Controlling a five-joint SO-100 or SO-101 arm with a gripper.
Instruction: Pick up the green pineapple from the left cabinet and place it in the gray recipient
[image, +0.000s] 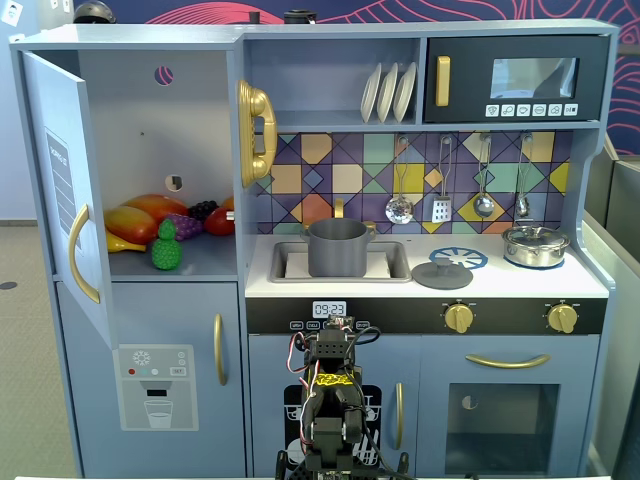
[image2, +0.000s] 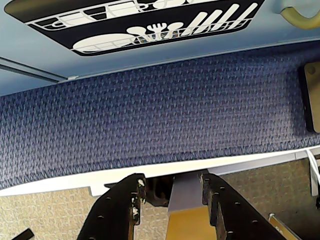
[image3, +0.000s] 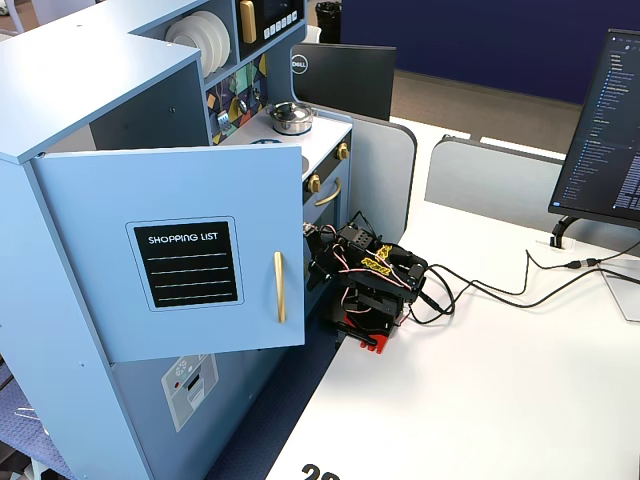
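The green pineapple (image: 166, 247) stands upright at the front of the shelf in the left cabinet (image: 150, 120), whose door (image: 58, 190) is swung open. The gray recipient (image: 337, 248) sits in the sink at the counter's middle. My arm (image: 330, 400) is folded low in front of the kitchen, far below both. In the wrist view my gripper (image2: 172, 182) is open and empty, its black fingers (image2: 125, 205) apart over the table's edge, facing blue carpet and the lower door. The pineapple and the gray recipient are hidden in the other fixed view.
Yellow-orange, purple and red fruits (image: 150, 218) lie behind the pineapple. A flat gray lid (image: 442, 272) and a steel pot (image: 535, 245) sit on the counter's right. The open door (image3: 180, 250) juts out beside my arm (image3: 365, 280). Cables (image3: 500, 290) and a monitor (image3: 605, 130) are on the white table.
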